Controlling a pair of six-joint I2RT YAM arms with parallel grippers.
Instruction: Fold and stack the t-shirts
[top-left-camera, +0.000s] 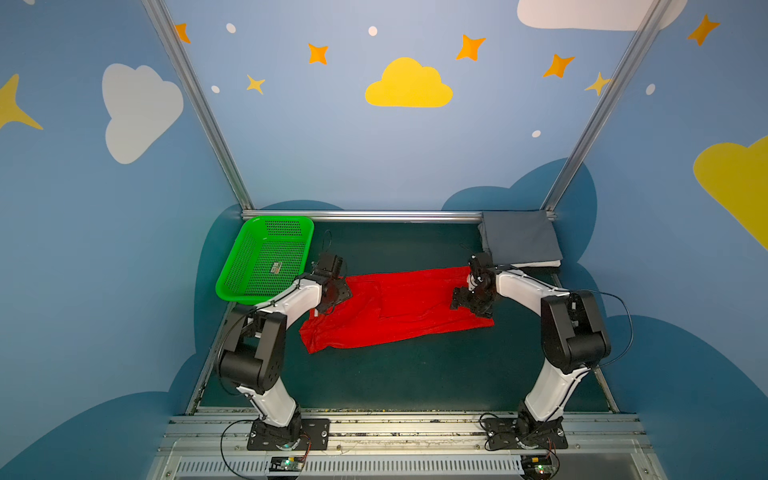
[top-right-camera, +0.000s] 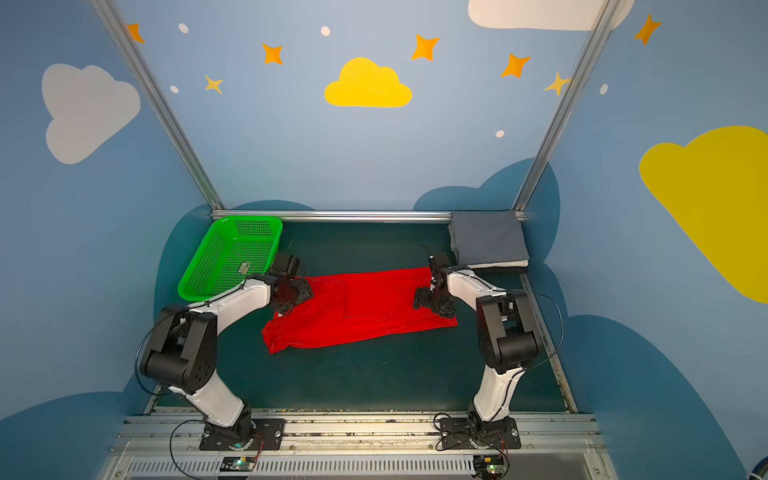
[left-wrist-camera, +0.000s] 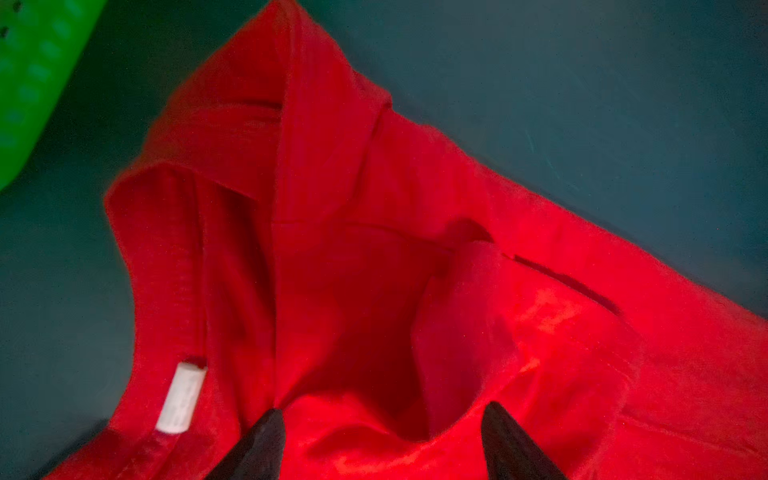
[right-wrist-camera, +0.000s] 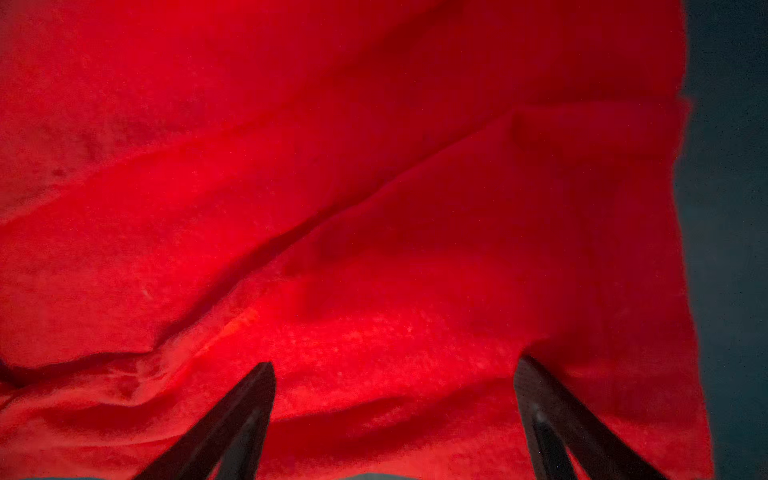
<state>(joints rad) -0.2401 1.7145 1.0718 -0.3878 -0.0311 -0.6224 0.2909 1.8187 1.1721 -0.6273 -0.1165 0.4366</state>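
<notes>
Left end effector (left-wrist-camera: 384, 407) and right end effector (right-wrist-camera: 395, 360) gape wide over the soft, creased red t-shirt (top-left-camera: 399, 307).

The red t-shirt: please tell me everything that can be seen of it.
The red t-shirt is soft bright cloth, partly folded into a long wrinkled band, flat on the dark green table. A small white neck label shows at its collar end. The left gripper and right gripper, both open, are over its ends; contact cannot be told.
</notes>
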